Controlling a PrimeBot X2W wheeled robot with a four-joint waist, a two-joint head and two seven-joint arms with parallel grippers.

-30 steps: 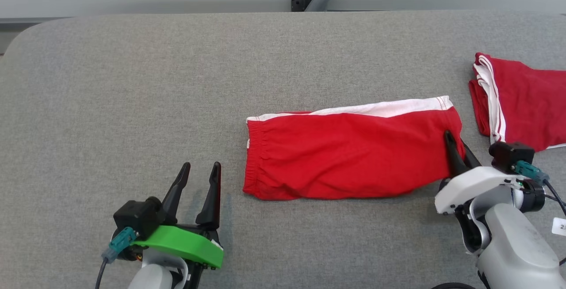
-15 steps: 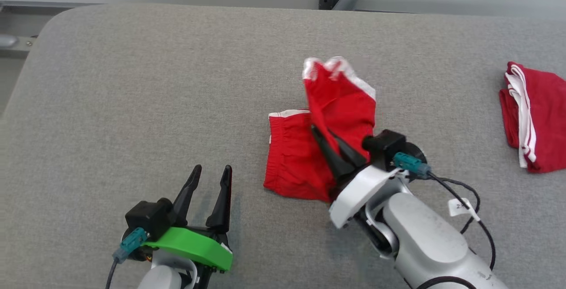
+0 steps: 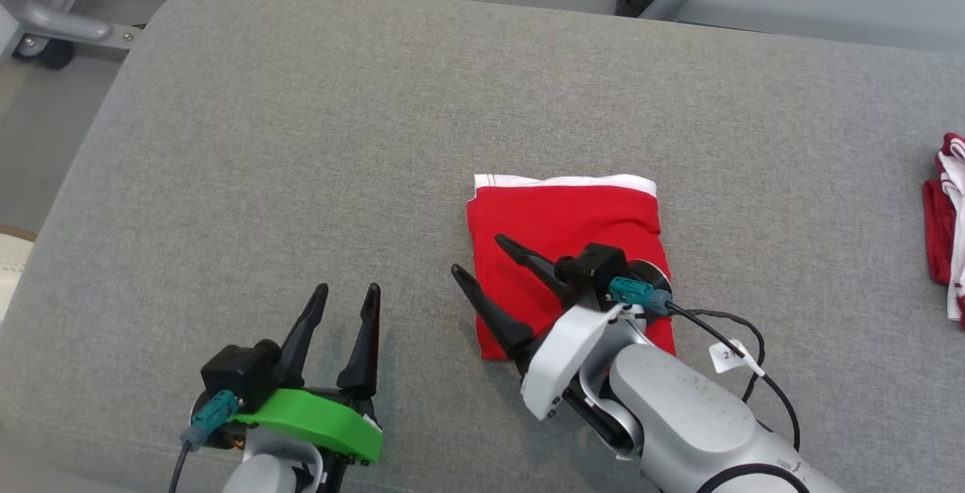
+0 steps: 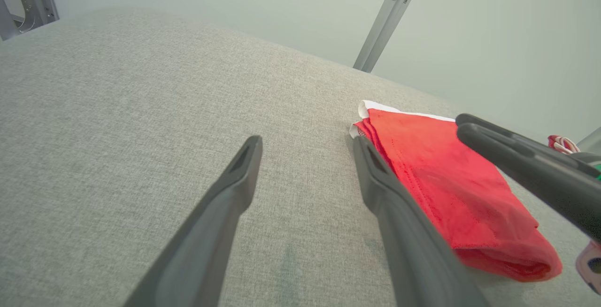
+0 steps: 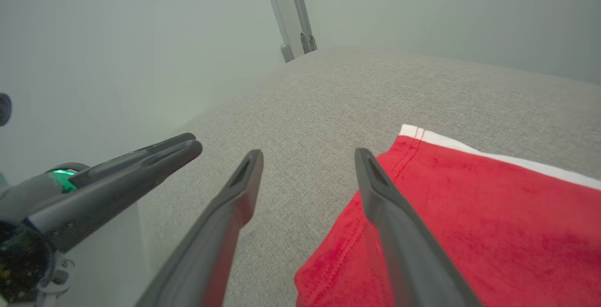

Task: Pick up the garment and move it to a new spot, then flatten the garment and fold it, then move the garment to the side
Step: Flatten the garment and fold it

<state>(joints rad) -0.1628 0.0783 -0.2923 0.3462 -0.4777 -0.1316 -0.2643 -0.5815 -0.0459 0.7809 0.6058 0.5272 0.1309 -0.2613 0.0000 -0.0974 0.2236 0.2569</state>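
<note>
Red shorts [image 3: 565,229]: they lie folded in a neat square on the grey table [image 3: 301,139], a bit right of the middle. A thin white strip runs along the far edge.

Right claw [image 3: 476,253]: it is open wide, like a big V. It holds nothing.

Right claw, fingers: one dark finger [image 3: 528,259] reaches out over the red cloth. The other finger [image 3: 482,304] lies over the bare table, just beside the left edge of the shorts. So the left edge of the shorts sits between the two fingers. I cannot tell if the tips touch the cloth or just hang above it.

Right arm: the pale arm comes in from the lower right. It covers the near right corner of the shorts.

Left claw [image 3: 347,288]: it is open too, with nothing between its fingers. It sits over the bare table, near the front edge, to the left of the shorts and not touching them.

Other red cloth [image 3: 946,229]: a second red and white bundle lies at the far right edge of the table, well apart from the shorts.

Metal frame [image 3: 45,18]: grey bars stand past the far left corner of the table.
</note>
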